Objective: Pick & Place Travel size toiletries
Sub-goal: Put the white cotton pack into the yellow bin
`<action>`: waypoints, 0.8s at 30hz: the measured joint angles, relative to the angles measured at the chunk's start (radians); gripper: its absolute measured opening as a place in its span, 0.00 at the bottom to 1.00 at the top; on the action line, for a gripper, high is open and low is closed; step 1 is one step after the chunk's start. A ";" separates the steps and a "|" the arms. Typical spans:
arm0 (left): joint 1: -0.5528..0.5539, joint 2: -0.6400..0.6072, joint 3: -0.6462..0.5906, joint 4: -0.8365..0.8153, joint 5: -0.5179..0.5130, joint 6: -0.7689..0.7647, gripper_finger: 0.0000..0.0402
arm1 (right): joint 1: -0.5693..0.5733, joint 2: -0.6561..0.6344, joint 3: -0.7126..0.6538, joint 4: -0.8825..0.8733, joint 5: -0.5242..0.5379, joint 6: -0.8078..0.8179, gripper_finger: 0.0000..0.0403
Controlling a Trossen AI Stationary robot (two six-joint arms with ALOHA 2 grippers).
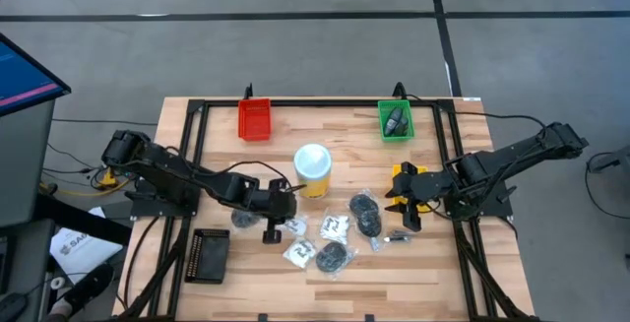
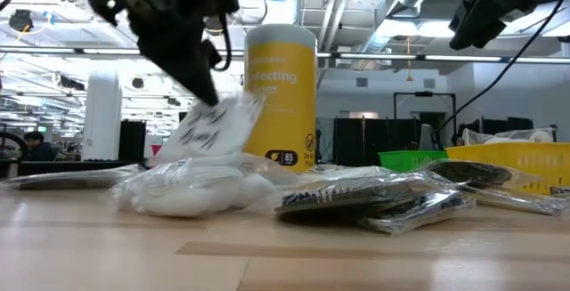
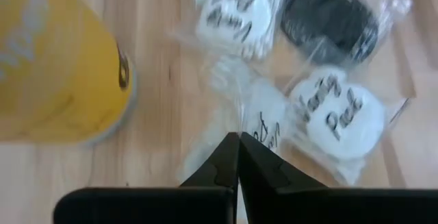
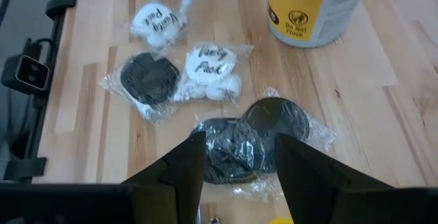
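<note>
Several toiletries lie on the table's middle: white sachets (image 1: 335,226) with black print, dark round bundles (image 1: 366,216) in clear bags, and a small dark bottle (image 1: 397,236). My left gripper (image 3: 238,157) is shut on a bagged white sachet (image 2: 214,129) just near of the yellow tub (image 1: 313,169). My right gripper (image 4: 239,162) is open and hovers over two dark bundles (image 4: 246,138) near the yellow tray (image 1: 404,178); it touches nothing. My left gripper pinches the clear bag of a white sachet (image 3: 263,125) between its two shut fingers, at the bag's edge (image 3: 241,129). The fingers (image 2: 198,68) come slanting down from above. In the low view the sachet hangs tilted below them, raised above the sachets on the table.
The tall yellow tub with a white lid stands just behind the held sachet. A red tray (image 1: 254,118) and a green tray (image 1: 396,120) holding dark items sit at the far edge. A black tray (image 1: 209,255) lies near left. A black frame (image 1: 197,164) borders the work area.
</note>
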 joint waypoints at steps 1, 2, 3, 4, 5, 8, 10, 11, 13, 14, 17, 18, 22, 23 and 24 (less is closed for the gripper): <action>-0.008 0.000 0.011 -0.002 -0.021 -0.001 0.00 | 0.000 0.000 0.000 0.007 0.000 0.000 0.41; -0.015 0.000 0.023 -0.002 -0.041 -0.008 0.00 | 0.000 0.000 0.000 0.016 0.000 0.000 0.41; -0.021 0.000 0.036 -0.001 -0.063 -0.018 0.00 | 0.000 0.000 0.000 0.027 0.000 0.000 0.41; -0.026 0.000 0.048 0.000 -0.082 -0.028 0.00 | 0.000 0.000 0.000 0.038 0.000 0.000 0.41; -0.031 0.000 0.058 -0.001 -0.099 -0.039 0.00 | 0.000 0.000 0.000 0.049 0.000 0.001 0.41; -0.045 0.000 0.095 -0.001 -0.166 -0.049 0.00 | 0.000 0.000 0.000 0.080 0.000 0.002 0.41; -0.054 0.000 0.118 0.006 -0.215 -0.049 0.00 | 0.000 0.000 0.000 0.106 0.000 0.002 0.41; -0.058 0.000 0.128 0.012 -0.238 -0.048 0.00 | 0.000 0.000 0.000 0.118 0.000 0.002 0.41; -0.064 0.000 0.148 0.033 -0.279 -0.047 0.00 | 0.000 0.000 0.000 0.142 0.000 0.002 0.41; -0.065 0.000 0.158 0.044 -0.300 -0.045 0.00 | 0.000 0.000 0.000 0.157 0.000 0.002 0.41; -0.066 0.000 0.179 0.079 -0.354 -0.041 0.00 | 0.000 0.001 0.000 0.197 0.000 0.002 0.41; -0.066 0.000 0.184 0.093 -0.364 -0.035 0.00 | 0.000 0.000 0.000 0.211 0.000 0.002 0.41; -0.065 0.000 0.200 0.175 -0.394 0.018 0.00 | -0.004 0.001 0.000 0.243 0.010 0.002 0.41; -0.065 0.000 0.203 0.197 -0.402 0.031 0.00 | -0.006 0.001 0.000 0.252 0.026 0.002 0.41; -0.066 0.000 0.205 0.228 -0.416 0.043 0.00 | -0.008 0.001 0.000 0.262 0.039 0.001 0.41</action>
